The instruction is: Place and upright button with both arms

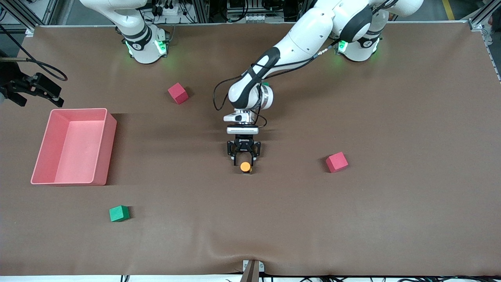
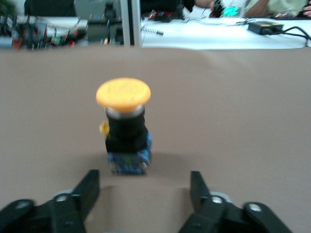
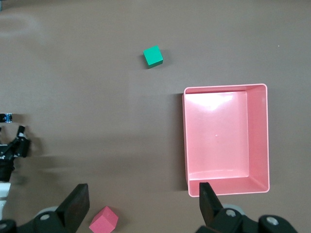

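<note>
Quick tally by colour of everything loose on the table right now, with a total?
Red foam cubes: 2, one near the right arm's base, one toward the left arm's end
Green foam cubes: 2
Pink plastic bin: 1
Orange-capped push-button on a black body: 1, upright, just ahead of the open left gripper
Total: 6

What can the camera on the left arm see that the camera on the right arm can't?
Only the left wrist view shows the orange cap of the small push-button, standing upright on the table, apart from the open left gripper. Only the right wrist view shows the pink plastic bin, the green cube, a red cube and the open right gripper. Both show the brown table cover.
</note>
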